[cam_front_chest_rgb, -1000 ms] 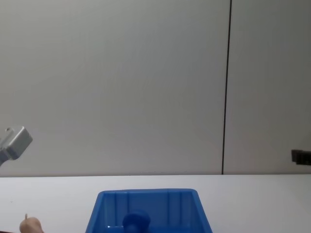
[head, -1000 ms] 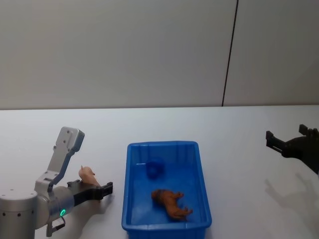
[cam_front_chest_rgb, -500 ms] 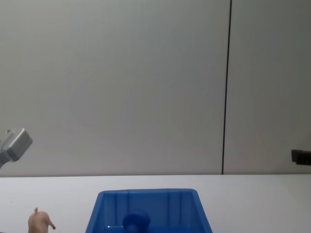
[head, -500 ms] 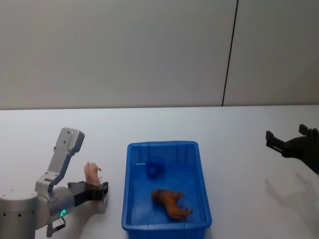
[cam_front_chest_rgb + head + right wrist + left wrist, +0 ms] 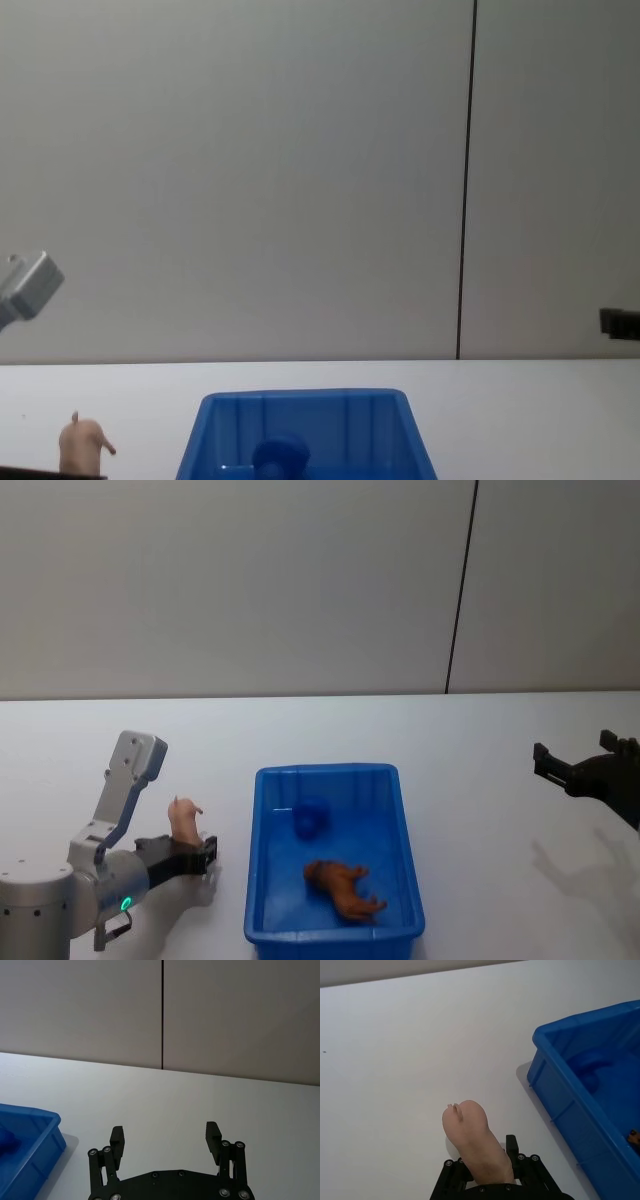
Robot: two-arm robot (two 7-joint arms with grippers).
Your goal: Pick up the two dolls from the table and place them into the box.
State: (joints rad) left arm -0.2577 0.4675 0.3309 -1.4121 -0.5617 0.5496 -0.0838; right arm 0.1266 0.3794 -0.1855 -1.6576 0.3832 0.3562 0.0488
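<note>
White tabletop (image 5: 120,740) under a plain grey wall. To finish well, the left gripper (image 5: 487,1172), clamped on the peach-pink doll (image 5: 183,820) just left of the blue bin (image 5: 262,880), should lift clear of the rim, carry across, and release low over the floor. The right gripper (image 5: 165,1137) hangs wide open, well right. Count: two dolls, the reddish-brown doll (image 5: 342,888) inside; one bin; two grippers.

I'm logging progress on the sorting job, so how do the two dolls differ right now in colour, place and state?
The reddish-brown doll is dark and lumpy; the peach-pink doll is pale and smooth. The reddish-brown doll lies inside the blue box, touched by no gripper; the peach-pink doll is outside it, on the robot's left, clamped in the left gripper. Both are far smaller than the box.
</note>
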